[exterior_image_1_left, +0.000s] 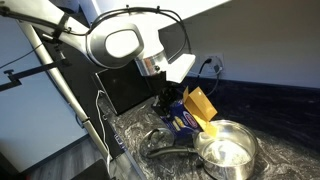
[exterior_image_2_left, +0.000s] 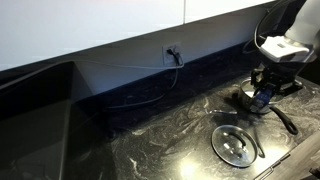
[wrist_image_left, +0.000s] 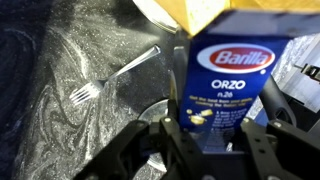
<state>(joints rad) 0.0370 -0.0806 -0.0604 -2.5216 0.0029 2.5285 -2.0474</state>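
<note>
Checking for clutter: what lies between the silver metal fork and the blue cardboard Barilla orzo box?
Wrist view: a round glass pot lid on the dark marbled countertop between fork and box.

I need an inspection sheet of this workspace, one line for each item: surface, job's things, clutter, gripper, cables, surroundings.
Surface: dark marbled counter, no spill seen.
Job's things: steel pot near the box, looks empty; blue Barilla orzo box, top flap looks open; it is held above the counter.
Clutter: fork lying flat on the counter.
Grippers: gripper shut on the box.
Cables: cable runs along the wall to the outlet.
Surroundings: white wall above a dark backsplash.
</note>
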